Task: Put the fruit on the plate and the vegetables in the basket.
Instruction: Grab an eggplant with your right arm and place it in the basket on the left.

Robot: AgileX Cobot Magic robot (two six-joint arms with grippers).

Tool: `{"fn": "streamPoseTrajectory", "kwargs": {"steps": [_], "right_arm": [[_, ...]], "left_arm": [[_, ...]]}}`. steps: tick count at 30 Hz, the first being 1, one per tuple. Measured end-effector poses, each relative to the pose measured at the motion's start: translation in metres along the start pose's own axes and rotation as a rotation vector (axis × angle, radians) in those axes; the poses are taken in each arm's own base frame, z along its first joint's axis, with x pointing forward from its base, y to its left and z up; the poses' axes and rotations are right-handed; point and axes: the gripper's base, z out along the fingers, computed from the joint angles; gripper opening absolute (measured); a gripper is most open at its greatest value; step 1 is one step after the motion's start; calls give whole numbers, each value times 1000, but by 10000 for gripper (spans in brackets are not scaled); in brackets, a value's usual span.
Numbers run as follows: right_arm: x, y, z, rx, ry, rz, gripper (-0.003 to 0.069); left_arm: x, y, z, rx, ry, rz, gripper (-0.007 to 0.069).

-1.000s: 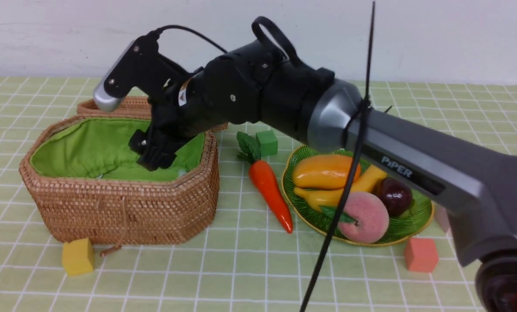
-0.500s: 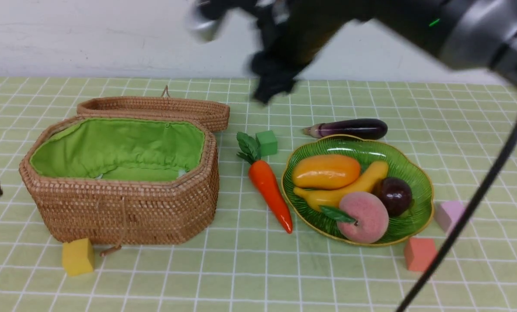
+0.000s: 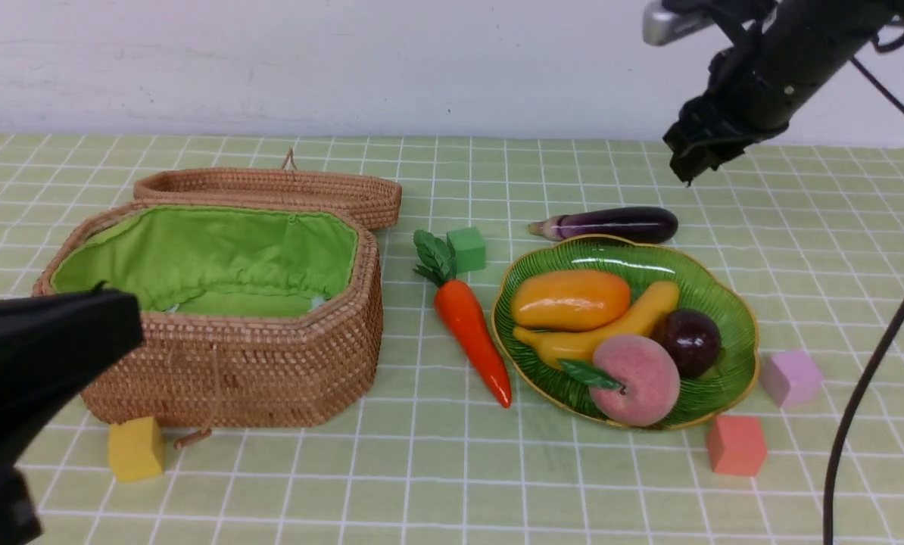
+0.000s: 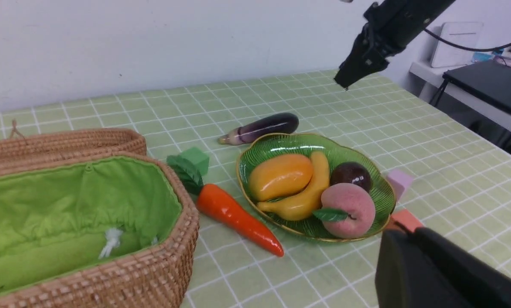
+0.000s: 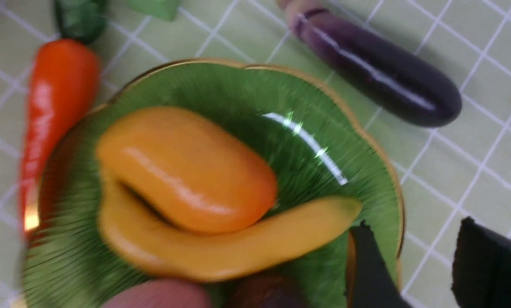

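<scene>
The green leaf-shaped plate [image 3: 626, 259] holds the fruit: mango [image 3: 569, 299], banana [image 3: 637, 316], peach [image 3: 637, 378] and mangosteen [image 3: 688, 341]. An orange carrot [image 3: 471, 333] lies on the cloth between the plate and the wicker basket [image 3: 217, 371], whose lid is folded back. The purple eggplant [image 3: 611, 225] lies just behind the plate. My right gripper [image 3: 687, 170] hangs in the air above and to the right of the eggplant, open with nothing between its fingers [image 5: 366, 265]. My left gripper [image 3: 123, 325] is shut and empty, high in front of the basket's left end.
Foam cubes lie about: yellow [image 3: 135, 448] by the basket's front, green [image 3: 466, 249] beside the carrot leaves, salmon [image 3: 736, 444] and lilac [image 3: 790, 377] right of the plate. A black cable [image 3: 868, 378] hangs at the right. The white wall closes the back.
My right arm has moved away from above the basket and swung right to above the eggplant, its jaws narrower than before. The left gripper has come into view at the lower left.
</scene>
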Motion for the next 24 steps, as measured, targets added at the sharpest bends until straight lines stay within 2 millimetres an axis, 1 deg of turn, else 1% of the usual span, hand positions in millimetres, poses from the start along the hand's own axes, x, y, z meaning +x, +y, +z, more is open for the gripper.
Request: {"fn": "streamPoseTrajectory", "kwargs": {"steps": [1, 2, 3, 5, 6, 7, 8, 10, 11, 15, 18, 19, 20, 22, 24], "right_arm": [[1, -2, 4, 3, -1, -2, 328], [2, -13, 22, 28, -12, -16, 376], [4, -16, 32, 42, -9, -28, 401], [5, -23, 50, 85, -18, -52, 465], [5, -24, 52, 90, -19, -55, 465], [6, -29, 64, 126, -29, -77, 512], [6, -32, 73, 153, -36, -95, 541], [8, -36, 87, 185, -41, -115, 573], [10, -38, 94, 197, -40, -124, 580], [12, -40, 111, 202, -53, -128, 582], [12, -39, 116, 180, -72, -68, 582], [9, -37, 116, 138, -110, 69, 582], [8, -37, 116, 132, -113, 89, 582], [-1, -35, 106, 62, -169, 366, 583], [-11, -36, 95, 42, -217, 529, 584]], "left_arm": [[0, 0, 1, 2, -1, -1, 4], [-2, -2, 2, 14, -19, 0, 4], [-3, -2, 3, 19, -28, 0, 4], [-4, -3, 3, 27, -44, 0, 4], [-4, -3, 3, 28, -45, 0, 4], [-4, -3, 3, 29, -47, 0, 4], [-4, -3, 3, 28, -45, 0, 4], [-4, -3, 3, 25, -39, 0, 4], [-3, -2, 3, 21, -32, 0, 4], [-1, -1, 3, 9, -9, 0, 4], [-1, -1, 3, 7, -5, 0, 4], [-1, -1, 3, 7, -5, 0, 4], [-1, -1, 3, 6, -4, 1, 4], [-1, -1, 3, 6, -4, 1, 4], [0, -1, 3, 6, -3, 1, 4]]}}
